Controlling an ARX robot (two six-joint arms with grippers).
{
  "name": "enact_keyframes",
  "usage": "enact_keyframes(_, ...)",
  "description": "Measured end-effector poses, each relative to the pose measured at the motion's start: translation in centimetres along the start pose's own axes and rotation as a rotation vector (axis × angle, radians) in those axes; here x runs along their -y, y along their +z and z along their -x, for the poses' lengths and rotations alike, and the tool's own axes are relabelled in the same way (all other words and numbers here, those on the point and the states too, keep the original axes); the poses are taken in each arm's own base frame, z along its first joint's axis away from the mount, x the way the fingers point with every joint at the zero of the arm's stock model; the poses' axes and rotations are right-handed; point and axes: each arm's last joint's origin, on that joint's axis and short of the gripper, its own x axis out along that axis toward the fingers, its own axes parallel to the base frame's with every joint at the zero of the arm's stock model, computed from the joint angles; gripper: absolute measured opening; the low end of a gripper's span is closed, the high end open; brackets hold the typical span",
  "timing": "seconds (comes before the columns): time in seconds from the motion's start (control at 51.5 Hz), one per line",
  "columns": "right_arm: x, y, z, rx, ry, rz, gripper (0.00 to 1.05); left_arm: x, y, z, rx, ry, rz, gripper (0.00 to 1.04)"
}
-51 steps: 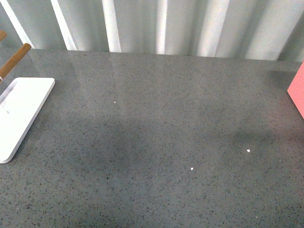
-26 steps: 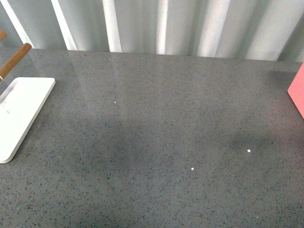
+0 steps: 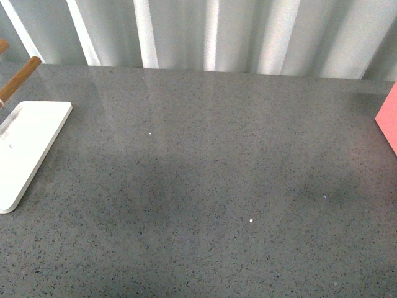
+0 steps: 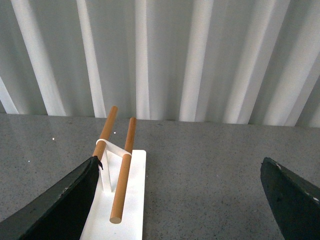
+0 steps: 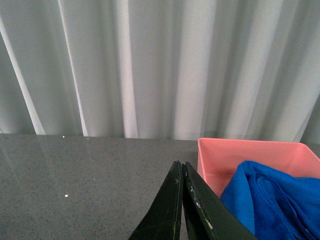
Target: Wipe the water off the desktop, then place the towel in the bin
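Note:
The desktop (image 3: 205,155) is dark-grey speckled stone. Tiny white water drops glint on it in the front view: one near the middle front (image 3: 250,220), one further back (image 3: 151,133), and a faint one at the right (image 3: 324,197). Another drop (image 5: 66,195) shows in the right wrist view. The blue towel (image 5: 272,200) lies bunched inside the pink bin (image 5: 235,152). My right gripper (image 5: 180,167) is shut with nothing between its jaws, just beside the bin's near wall. My left gripper (image 4: 180,165) is open and empty above the desktop (image 4: 200,175). Neither arm shows in the front view.
A flat white tray (image 3: 28,146) sits at the left edge with a wooden rod (image 3: 18,77) behind it. The left wrist view shows it as a white stand (image 4: 127,200) with two wooden rods (image 4: 122,175). The bin's corner (image 3: 389,118) shows at the right edge. White curtains hang behind.
The drop at the right of the desktop glints much fainter now than in the earlier frames. Nothing else has visibly moved.

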Motion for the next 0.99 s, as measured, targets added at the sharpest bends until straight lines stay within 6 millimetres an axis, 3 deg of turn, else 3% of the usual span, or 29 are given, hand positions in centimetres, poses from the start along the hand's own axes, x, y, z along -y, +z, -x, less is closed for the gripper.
enact_keyframes(0.427, 0.0, -0.3, 1.6, -0.01, -0.001, -0.005, 0.03, 0.0, 0.0, 0.0, 0.0, 0.0, 0.0, 0.98)
enact_keyframes(0.719, 0.0, -0.3, 1.6, -0.007, -0.001, -0.006, 0.03, 0.0, 0.0, 0.0, 0.001, 0.0, 0.0, 0.98)
enact_keyframes(0.991, 0.0, -0.3, 1.6, -0.007, -0.001, -0.006, 0.51, 0.0, 0.0, 0.0, 0.001, 0.0, 0.0, 0.98)
